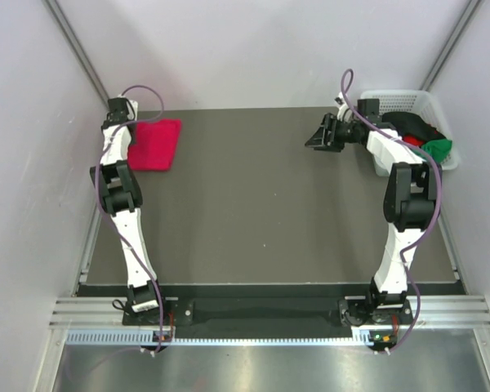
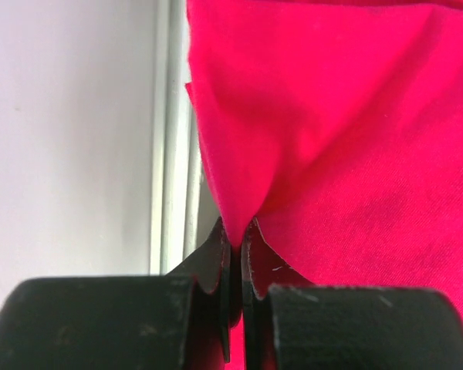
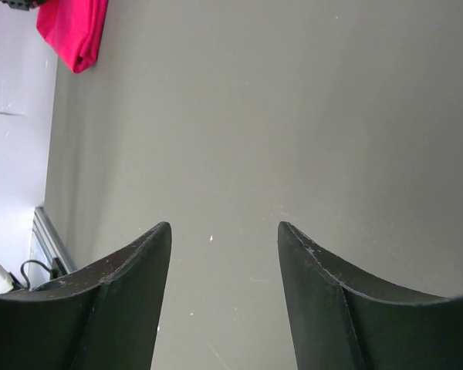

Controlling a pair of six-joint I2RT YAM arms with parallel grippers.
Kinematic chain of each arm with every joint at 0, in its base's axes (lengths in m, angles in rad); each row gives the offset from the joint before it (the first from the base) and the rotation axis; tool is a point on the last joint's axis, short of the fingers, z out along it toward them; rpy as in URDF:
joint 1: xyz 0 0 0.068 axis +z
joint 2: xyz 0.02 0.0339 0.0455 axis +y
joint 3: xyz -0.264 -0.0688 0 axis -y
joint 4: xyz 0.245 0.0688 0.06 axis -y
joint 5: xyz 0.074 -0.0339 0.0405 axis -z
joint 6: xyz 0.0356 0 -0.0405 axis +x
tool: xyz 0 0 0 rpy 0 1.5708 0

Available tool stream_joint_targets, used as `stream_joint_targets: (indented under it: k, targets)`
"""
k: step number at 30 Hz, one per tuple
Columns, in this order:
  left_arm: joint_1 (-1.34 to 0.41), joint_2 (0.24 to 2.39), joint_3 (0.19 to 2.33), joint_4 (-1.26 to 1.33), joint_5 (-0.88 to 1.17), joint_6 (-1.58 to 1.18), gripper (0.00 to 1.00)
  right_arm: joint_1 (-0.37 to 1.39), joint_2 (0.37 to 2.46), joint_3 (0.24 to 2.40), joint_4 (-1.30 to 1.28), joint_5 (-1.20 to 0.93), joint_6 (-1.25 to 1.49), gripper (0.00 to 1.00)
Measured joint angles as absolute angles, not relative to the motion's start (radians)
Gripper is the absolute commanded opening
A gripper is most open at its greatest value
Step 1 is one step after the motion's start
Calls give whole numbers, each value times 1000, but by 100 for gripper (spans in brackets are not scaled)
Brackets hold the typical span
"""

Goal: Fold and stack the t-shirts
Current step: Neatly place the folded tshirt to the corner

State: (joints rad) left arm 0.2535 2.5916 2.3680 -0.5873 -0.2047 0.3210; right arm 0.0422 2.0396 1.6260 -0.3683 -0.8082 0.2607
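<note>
Basket (image 1: 400, 98) far right | left tool (image 2: 237, 231) pinching pink t-shirt (image 1: 157, 144) | right tool (image 3: 224, 225) agape

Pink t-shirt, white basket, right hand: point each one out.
pink t-shirt (image 1: 156, 144), top external view, middle of the cloth.
white basket (image 1: 404, 100), top external view, far mesh wall.
right hand (image 3: 222, 228), right wrist view, midway between its fingertips.

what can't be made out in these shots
- Top view: how many shirts make up the cloth heap in the basket; the right arm covers part.
- Left wrist view: the left gripper pinches the pink shirt, whose outline runs off frame.
- Right wrist view: the same shirt, cut by the top edge.
</note>
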Motion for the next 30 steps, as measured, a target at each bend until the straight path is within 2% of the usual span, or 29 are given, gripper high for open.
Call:
stream_joint_targets:
  k: [30]
  targets:
    - [260, 2634, 2412, -568, -236, 273, 0, 103, 2050, 1691, -419, -764, 220, 59]
